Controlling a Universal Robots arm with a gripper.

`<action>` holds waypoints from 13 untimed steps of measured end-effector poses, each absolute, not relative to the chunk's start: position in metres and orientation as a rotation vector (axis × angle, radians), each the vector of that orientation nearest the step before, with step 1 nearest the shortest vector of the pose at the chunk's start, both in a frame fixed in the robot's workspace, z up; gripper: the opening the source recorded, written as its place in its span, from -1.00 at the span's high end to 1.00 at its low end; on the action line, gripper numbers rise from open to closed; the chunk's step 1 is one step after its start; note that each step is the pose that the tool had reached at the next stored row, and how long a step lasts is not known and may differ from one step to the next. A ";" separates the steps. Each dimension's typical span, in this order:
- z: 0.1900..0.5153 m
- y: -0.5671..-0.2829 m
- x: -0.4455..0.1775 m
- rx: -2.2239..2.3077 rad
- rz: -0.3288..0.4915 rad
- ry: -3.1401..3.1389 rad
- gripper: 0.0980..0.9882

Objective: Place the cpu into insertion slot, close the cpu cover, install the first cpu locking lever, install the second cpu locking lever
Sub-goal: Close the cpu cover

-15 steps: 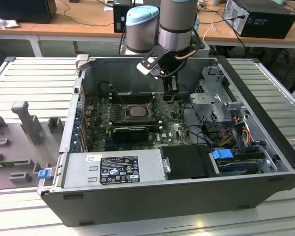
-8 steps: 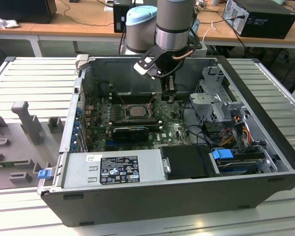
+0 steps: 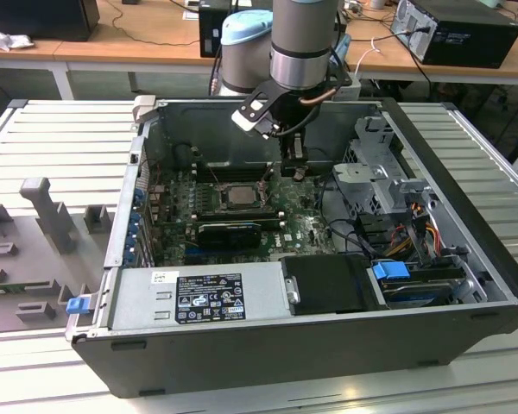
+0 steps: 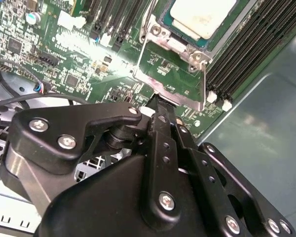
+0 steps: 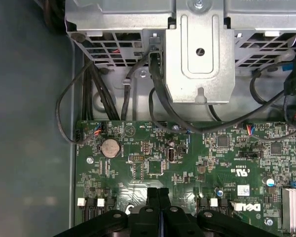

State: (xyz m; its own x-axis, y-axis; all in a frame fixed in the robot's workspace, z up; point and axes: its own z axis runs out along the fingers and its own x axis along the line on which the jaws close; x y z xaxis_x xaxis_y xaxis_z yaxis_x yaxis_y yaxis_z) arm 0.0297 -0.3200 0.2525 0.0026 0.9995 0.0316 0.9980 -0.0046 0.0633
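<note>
cpu (image 4: 202,15) pale silver, seated in insertion slot (image 4: 164,22) | cpu cover (image 4: 155,83) silvery frame, tilted open | tool (image 4: 157,103) pressed together

The cpu (image 4: 202,17) is sitting in the insertion slot (image 4: 163,19), its pale metal top facing outward. The cpu cover (image 4: 201,84) is lying swung open beside the slot, its window framing green circuit board (image 4: 79,54). The gripper (image 4: 159,102) is holding its fingers pressed together, tips at the cover's free edge. Long black memory slots (image 4: 241,54) are running alongside, bordering the grey chassis wall (image 4: 266,128).
</note>
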 end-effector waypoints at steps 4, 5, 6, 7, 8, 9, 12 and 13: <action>0.253 -0.320 0.025 2.208 0.105 2.200 0.98; 0.252 -0.320 0.025 2.208 0.105 2.200 0.98; 0.253 -0.320 0.024 2.208 0.105 2.200 0.98; 0.253 -0.320 0.024 2.208 0.105 2.200 0.98; 0.253 -0.320 0.024 2.208 0.105 2.200 0.98; 0.252 -0.320 0.023 2.208 0.105 2.200 0.98; 0.253 -0.320 0.022 2.208 0.105 2.200 0.98; 0.252 -0.320 0.022 2.208 0.105 2.200 0.98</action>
